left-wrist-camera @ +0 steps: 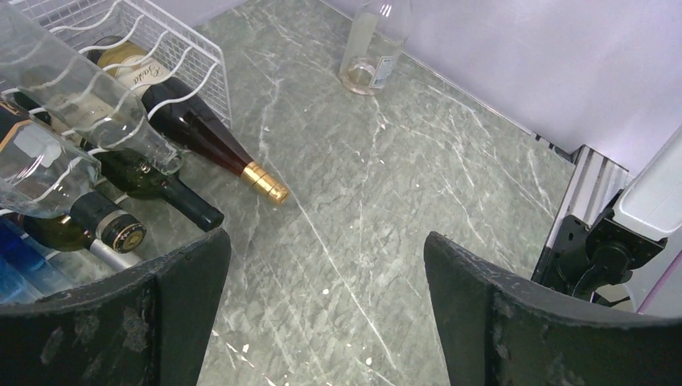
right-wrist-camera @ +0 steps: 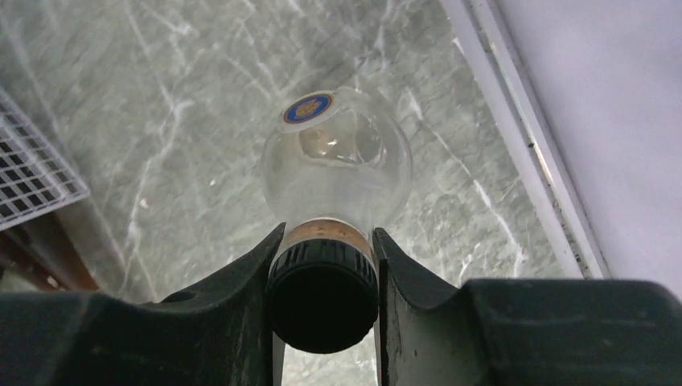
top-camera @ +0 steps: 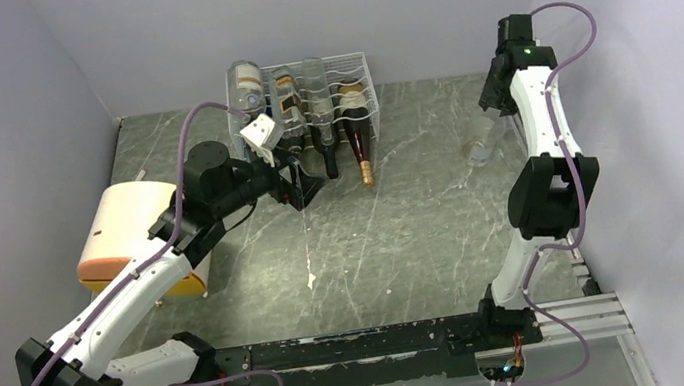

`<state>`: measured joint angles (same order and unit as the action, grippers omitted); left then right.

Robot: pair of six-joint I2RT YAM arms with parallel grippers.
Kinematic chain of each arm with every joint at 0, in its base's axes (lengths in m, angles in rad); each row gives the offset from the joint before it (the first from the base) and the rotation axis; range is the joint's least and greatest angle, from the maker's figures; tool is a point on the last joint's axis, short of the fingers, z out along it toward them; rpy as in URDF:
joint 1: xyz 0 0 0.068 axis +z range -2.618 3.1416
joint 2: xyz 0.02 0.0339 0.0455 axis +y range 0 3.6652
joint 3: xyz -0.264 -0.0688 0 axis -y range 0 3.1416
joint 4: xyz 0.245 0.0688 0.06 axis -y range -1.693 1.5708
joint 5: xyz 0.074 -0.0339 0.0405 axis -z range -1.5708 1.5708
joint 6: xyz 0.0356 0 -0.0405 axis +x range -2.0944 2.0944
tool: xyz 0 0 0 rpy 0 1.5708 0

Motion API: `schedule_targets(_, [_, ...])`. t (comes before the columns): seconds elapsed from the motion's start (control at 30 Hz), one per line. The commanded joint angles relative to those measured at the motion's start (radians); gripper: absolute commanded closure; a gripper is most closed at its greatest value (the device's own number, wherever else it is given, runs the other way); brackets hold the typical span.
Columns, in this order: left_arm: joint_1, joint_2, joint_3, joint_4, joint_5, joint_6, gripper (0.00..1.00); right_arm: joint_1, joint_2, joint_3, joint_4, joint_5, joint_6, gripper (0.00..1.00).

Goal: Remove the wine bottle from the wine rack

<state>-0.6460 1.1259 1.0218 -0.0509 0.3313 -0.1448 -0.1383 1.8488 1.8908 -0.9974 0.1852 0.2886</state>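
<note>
A clear wine bottle [right-wrist-camera: 338,157] is seen upright at the right side of the bench [top-camera: 424,232], close to the right wall [top-camera: 669,107] and well apart from the wine rack [top-camera: 347,76]. Its black cap is clamped by the right hand [right-wrist-camera: 326,241], whose two fingers are pressed against either side from above. The base appears to be down at the bench surface, though contact cannot be confirmed. The white wire wine rack is set against the back wall, left of centre, and several bottles are lodged in its wavy tiers. Among them a dark bottle [left-wrist-camera: 213,137] with a gold foil top lies in the lowest tier, its neck jutting out over the bench, and a clear empty bottle [left-wrist-camera: 88,96] is laid in a tier above it. The left hand [left-wrist-camera: 322,249] is held just in front of the rack's left part, its fingers spread wide with nothing between them and only bare bench seen through the gap. A cream drum [top-camera: 126,228] with an orange rim lies on the bench at the far left, beside the left arm.
</note>
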Motion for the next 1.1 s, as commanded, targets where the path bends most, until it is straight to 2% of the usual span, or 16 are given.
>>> schedule_targets(0.0, [-0.006,-0.012,0.012,-0.001,-0.020,0.008,0.07,-0.031,-0.004,0.068,0.142,-0.002,0.004,1.00])
schedule_targets(0.47, [-0.005,-0.006,0.004,0.001,-0.040,0.013,0.07,-0.069,0.055,0.115,0.195,-0.002,-0.016,1.00])
schedule_targets(0.7, [-0.005,0.005,0.006,-0.006,-0.051,0.017,0.07,-0.068,0.031,-0.002,0.245,-0.018,-0.014,1.00])
schedule_targets(0.93, [-0.005,0.012,0.004,-0.004,-0.056,0.019,0.07,-0.066,0.029,-0.028,0.242,-0.057,-0.020,1.00])
schedule_targets(1.0, [-0.006,0.013,0.003,-0.005,-0.056,0.019,0.07,-0.066,0.011,-0.037,0.246,-0.079,-0.019,0.97])
schedule_targets(1.07, [-0.006,0.014,0.002,-0.001,-0.051,0.019,0.07,-0.057,-0.025,-0.060,0.269,-0.127,-0.025,0.86])
